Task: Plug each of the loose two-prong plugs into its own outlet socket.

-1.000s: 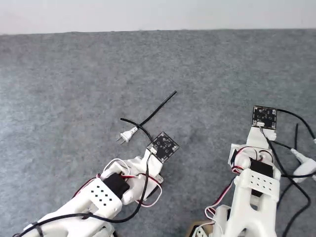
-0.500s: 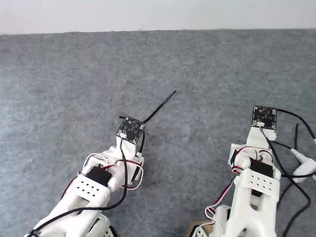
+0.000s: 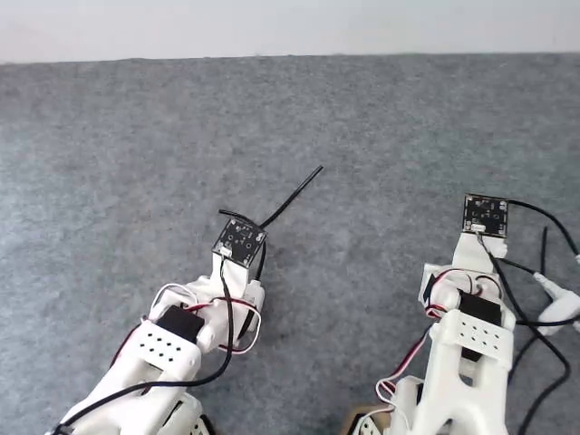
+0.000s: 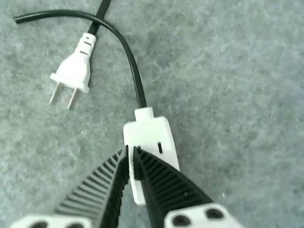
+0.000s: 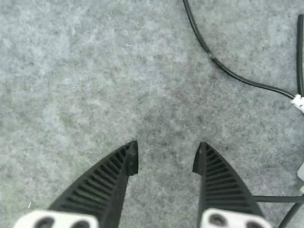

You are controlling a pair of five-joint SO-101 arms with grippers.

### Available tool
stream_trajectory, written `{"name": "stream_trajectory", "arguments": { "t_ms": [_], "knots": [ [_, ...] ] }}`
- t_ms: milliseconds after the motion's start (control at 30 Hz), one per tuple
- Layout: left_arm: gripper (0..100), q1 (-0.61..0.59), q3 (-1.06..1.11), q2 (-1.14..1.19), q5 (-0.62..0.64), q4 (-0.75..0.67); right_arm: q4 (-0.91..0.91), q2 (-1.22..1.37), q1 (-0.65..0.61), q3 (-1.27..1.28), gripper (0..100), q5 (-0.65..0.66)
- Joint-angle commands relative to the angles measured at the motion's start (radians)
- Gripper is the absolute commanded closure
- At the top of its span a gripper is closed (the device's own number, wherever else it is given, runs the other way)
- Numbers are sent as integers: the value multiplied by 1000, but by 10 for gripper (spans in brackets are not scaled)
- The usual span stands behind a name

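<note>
A white two-prong plug (image 4: 72, 76) lies flat on the grey carpet, its black cable (image 4: 124, 47) running straight away from it. The same cable (image 3: 292, 196) runs out from under the left arm (image 3: 239, 240) in the high view. A white outlet socket (image 4: 154, 137) lies at the end of a black cord, two slots facing up. My left gripper (image 4: 130, 153) hangs shut right over the socket's near edge, with the plug a short way beyond. My right gripper (image 5: 166, 156) stands open over bare carpet with nothing between its fingers; the right arm (image 3: 485, 216) sits at the right.
Black cables (image 5: 228, 71) cross the carpet beyond the right gripper, ending in a white piece (image 5: 299, 102). Another white cable end (image 3: 555, 297) lies beside the right arm near the table's right edge. A pale wall (image 3: 290, 27) borders the carpet at the back.
The left arm has swung to the left and now covers the white plug in the high view. The right arm has not moved.
</note>
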Motion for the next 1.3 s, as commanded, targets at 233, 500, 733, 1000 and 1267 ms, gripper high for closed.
{"name": "stream_trajectory", "arguments": {
  "t_ms": [233, 500, 733, 1000, 1267],
  "knots": [
    [987, -8, 21, -6, -5, 68, -10, 2, -8, -3, 815, 9],
    [987, -40, -16, -8, -9, 38, -12, 2, -12, -3, 815, 9],
    [985, -270, -122, -8, -9, 34, -10, 2, -30, -2, 815, 8],
    [985, -298, -143, -6, -11, -28, -8, 2, -30, -2, 815, 8],
    [903, -275, -162, 5, -175, -138, -8, 2, -30, -2, 815, 8]
  ]
}}
